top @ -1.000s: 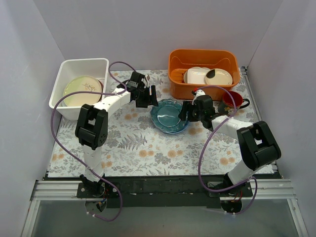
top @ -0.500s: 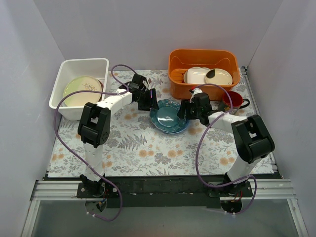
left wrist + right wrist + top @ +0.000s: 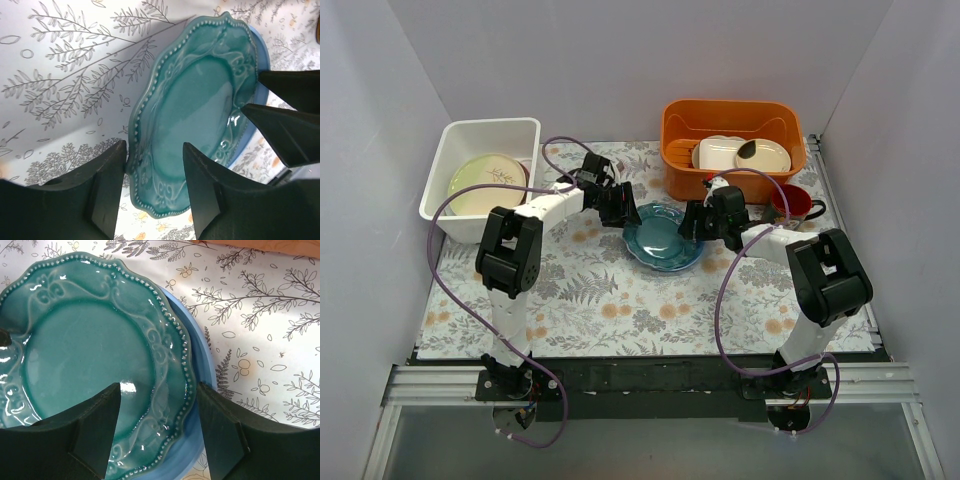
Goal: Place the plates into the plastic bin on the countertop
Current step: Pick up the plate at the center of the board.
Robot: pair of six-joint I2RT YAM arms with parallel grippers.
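A teal-blue plate (image 3: 660, 240) with a beaded scalloped rim lies on top of a plain blue plate on the fern-print countertop (image 3: 590, 290). My left gripper (image 3: 620, 208) is open at its left rim. In the left wrist view my gripper (image 3: 154, 150) straddles the teal plate's (image 3: 200, 100) edge. My right gripper (image 3: 696, 222) is open at the right rim. In the right wrist view it (image 3: 160, 390) spans the rims of the teal plate (image 3: 85, 355) and the blue plate (image 3: 200, 370). The white plastic bin (image 3: 450, 140) at back left holds a cream-green plate with a leaf sprig (image 3: 485, 180).
An orange tub (image 3: 680, 150) at back right holds cream rectangular dishes (image 3: 740, 153). A red mug (image 3: 795, 205) stands just behind my right arm. Grey walls close in the left, back and right sides.
Both grippers have closed in on the teal plate from either side. Both moved down slightly. The plate has barely shifted.
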